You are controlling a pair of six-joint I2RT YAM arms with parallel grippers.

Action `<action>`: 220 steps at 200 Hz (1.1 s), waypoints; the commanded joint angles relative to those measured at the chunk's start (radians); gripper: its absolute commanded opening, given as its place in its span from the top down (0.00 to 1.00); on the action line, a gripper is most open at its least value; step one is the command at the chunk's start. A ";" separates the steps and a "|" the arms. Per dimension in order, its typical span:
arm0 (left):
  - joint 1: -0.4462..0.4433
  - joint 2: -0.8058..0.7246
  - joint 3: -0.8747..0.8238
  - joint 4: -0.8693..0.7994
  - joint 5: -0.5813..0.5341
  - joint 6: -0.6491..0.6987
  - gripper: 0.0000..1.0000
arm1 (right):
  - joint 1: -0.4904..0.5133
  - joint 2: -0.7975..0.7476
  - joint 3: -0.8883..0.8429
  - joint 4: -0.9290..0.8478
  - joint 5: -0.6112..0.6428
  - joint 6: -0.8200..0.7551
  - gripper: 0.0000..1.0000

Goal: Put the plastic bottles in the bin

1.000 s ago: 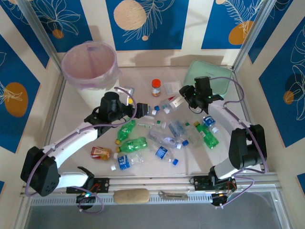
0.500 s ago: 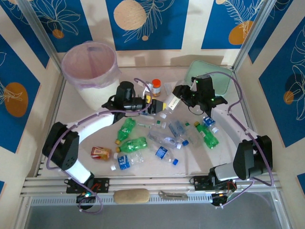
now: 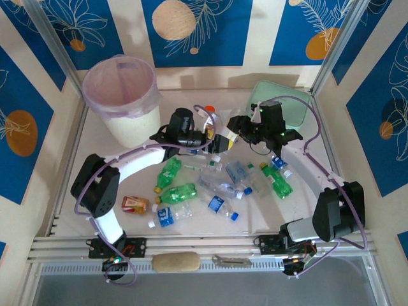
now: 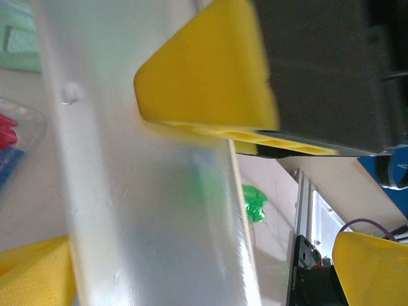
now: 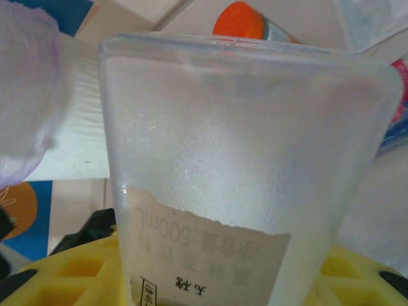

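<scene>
Plastic bottles (image 3: pixel 178 193) litter the worktop (image 3: pixel 274 213), and at their 12 o'clock the right end effector pinches one frosted bottle, the left end effector (image 4: pixel 127 185) still open around it.

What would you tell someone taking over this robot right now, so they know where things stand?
Right claw: shut on a frosted bottle, held over the middle of the table.
Left claw: fingers either side of that same bottle; not gripping it yet.
Bin: far left corner; whether it holds bottles yet, cannot tell.
Left to do: bin this bottle, then the loose bottles lying across the table.
</scene>
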 commanded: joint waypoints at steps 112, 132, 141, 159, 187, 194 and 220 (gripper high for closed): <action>-0.020 -0.030 -0.017 -0.038 -0.105 0.050 0.48 | 0.030 -0.040 -0.002 0.019 -0.043 0.017 0.57; -0.016 -0.056 -0.029 -0.047 -0.151 0.060 0.49 | 0.024 -0.044 0.004 0.010 -0.044 0.022 0.43; -0.010 -0.071 -0.034 -0.055 -0.176 0.065 0.50 | 0.018 -0.051 0.009 0.002 -0.044 0.022 0.38; 0.007 -0.101 -0.038 -0.086 -0.220 0.080 0.53 | -0.006 -0.073 0.009 -0.005 -0.051 0.025 0.34; 0.050 -0.147 -0.031 -0.142 -0.257 0.106 0.54 | -0.058 -0.132 -0.022 0.025 -0.072 0.037 0.30; 0.063 -0.159 -0.026 -0.160 -0.268 0.118 0.54 | -0.068 -0.149 -0.035 0.032 -0.067 0.037 0.29; 0.108 -0.204 0.023 -0.241 -0.317 0.177 0.54 | -0.095 -0.196 -0.079 0.048 -0.052 0.040 0.26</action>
